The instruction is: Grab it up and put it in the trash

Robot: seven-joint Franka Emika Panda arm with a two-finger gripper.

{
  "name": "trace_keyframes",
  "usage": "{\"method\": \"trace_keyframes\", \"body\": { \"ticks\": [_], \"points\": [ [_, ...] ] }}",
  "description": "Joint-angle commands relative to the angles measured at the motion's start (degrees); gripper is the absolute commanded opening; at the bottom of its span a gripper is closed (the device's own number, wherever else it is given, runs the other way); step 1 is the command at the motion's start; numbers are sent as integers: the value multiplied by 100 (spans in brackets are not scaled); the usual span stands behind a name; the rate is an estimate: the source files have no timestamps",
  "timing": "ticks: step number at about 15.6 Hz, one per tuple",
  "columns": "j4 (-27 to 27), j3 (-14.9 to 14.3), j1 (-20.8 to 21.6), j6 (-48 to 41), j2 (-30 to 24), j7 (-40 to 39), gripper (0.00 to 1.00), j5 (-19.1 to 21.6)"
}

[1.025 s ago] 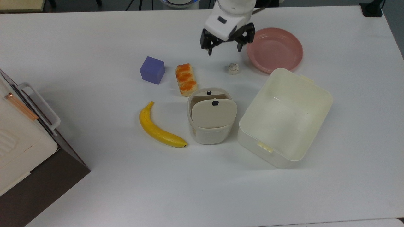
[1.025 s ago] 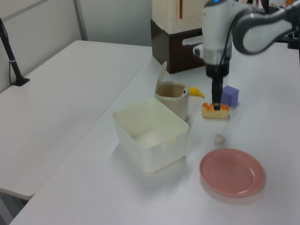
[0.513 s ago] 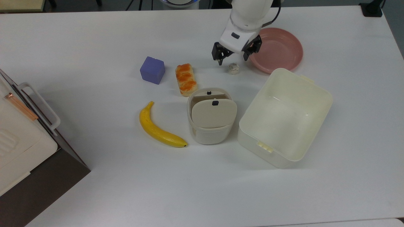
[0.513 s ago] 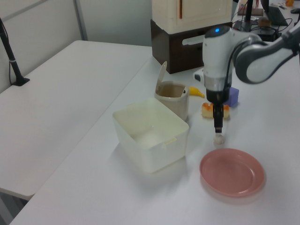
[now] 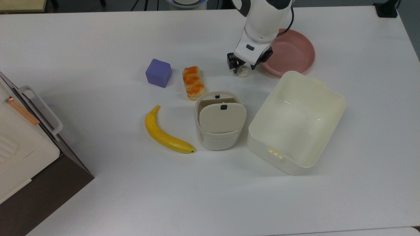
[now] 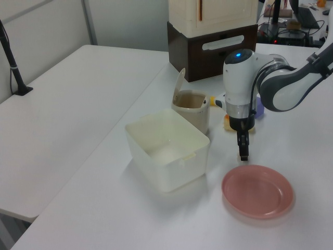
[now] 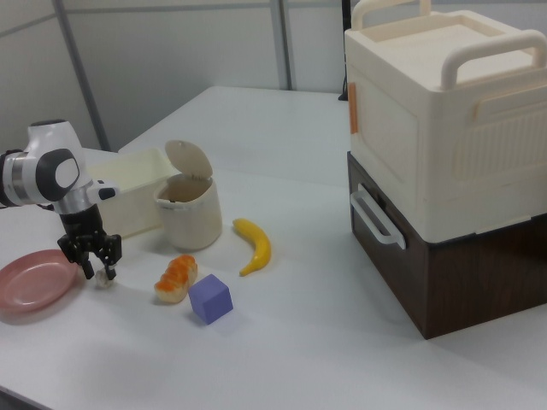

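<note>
Top view: gripper (image 5: 243, 68) down at table (image 5: 98, 39), fingers spread w/ paper ball (image 5: 243, 71) between them, beside pink plate (image 5: 288, 50). Trash (image 5: 220, 121) sits well apart.
Left view: gripper (image 6: 243, 154) low, ball hidden.
Right view: ball (image 7: 103, 278) at fingertips, on table.

paper ball (image 5: 243, 71): small, whitish, lumpy, grey creases; on the worktop (image 5: 98, 39), between the end effector (image 5: 242, 68) fingers; also in right view (image 7: 104, 279); bin (image 5: 217, 137): small, cream, rounded-rectangular, upright; flat beige lid (image 5: 222, 117) with black knobs, tilted; well apart from ball, toward top view's bottom
</note>
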Motion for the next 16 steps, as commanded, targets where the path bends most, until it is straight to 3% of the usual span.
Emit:
{"method": "trace_keyframes", "body": {
  "ticks": [1, 5, 8, 12, 16],
  "points": [
    [-83, 94, 61, 218, 62, 17, 32, 4],
    [-39, 94, 61, 228, 63, 17, 28, 4],
    [14, 85, -9, 9, -296, -175, 28, 4],
    [934, -204, -176, -729, -430, -553, 28, 4],
    [1893, -600, -368, -757, -368, -756, 28, 57]
  ]
}}
